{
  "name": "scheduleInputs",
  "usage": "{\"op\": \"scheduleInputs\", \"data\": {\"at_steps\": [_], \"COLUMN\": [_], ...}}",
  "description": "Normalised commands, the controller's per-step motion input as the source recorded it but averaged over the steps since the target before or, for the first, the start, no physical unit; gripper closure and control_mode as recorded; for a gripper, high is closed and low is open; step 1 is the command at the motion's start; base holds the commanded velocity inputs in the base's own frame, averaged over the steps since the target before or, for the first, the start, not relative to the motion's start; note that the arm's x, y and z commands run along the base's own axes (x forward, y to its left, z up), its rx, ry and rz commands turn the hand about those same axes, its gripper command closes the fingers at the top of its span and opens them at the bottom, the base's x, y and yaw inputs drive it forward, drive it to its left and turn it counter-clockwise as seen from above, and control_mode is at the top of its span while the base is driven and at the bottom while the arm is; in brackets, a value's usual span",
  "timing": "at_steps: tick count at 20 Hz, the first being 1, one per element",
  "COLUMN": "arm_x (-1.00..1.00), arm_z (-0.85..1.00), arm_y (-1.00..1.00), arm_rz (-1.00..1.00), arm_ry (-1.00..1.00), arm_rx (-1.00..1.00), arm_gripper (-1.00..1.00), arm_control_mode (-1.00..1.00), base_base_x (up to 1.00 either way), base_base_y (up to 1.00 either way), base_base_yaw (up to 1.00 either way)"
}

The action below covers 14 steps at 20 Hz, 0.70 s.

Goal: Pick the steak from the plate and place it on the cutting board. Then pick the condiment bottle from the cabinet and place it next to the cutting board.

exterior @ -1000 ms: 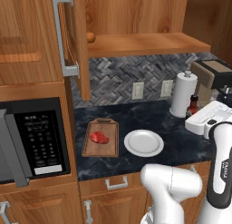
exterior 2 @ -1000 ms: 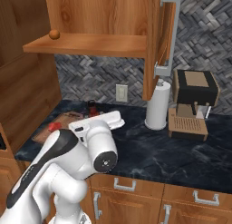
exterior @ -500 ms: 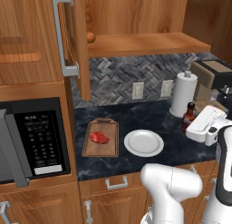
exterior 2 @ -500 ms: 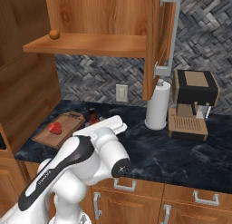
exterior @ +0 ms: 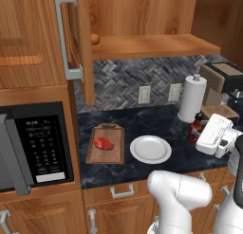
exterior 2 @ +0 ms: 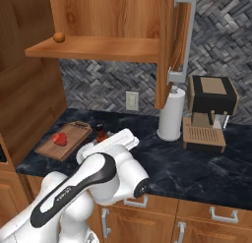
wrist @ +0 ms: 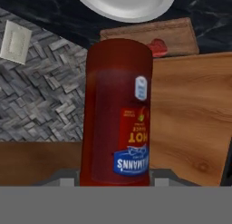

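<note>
Steak lies on board, plate empty; fingers clenched on bottle, not yet set down beside board.

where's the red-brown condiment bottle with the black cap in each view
Left base view: slim red-brown condiment bottle at right, beside the white paper-towel roll.
Right base view: bottle left of centre, behind the arm.
Hand view: bottle at centre.
Shared landmark: brown wooden cutting board.
</note>
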Motion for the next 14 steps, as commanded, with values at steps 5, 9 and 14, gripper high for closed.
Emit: {"op": "scheduleInputs", "data": {"at_steps": [5, 9, 14], "arm_x": [-0.05, -0.28, -0.38], "arm_z": [-0.09, 0.0, 0.0], "arm_y": [0.0, -0.03, -0.01], "arm_rz": [0.07, 0.02, 0.0], "arm_ry": [-0.03, 0.0, 0.0], "arm_rx": [0.0, 0.0, 0.0], "arm_gripper": [1.0, 1.0, 1.0], "arm_control_mode": [-1.0, -1.0, -1.0], "base_base_x": [0.0, 0.0, 0.0], "base_base_y": [0.0, 0.0, 0.0], "base_base_yaw": [0.0, 0.0, 0.0]}}
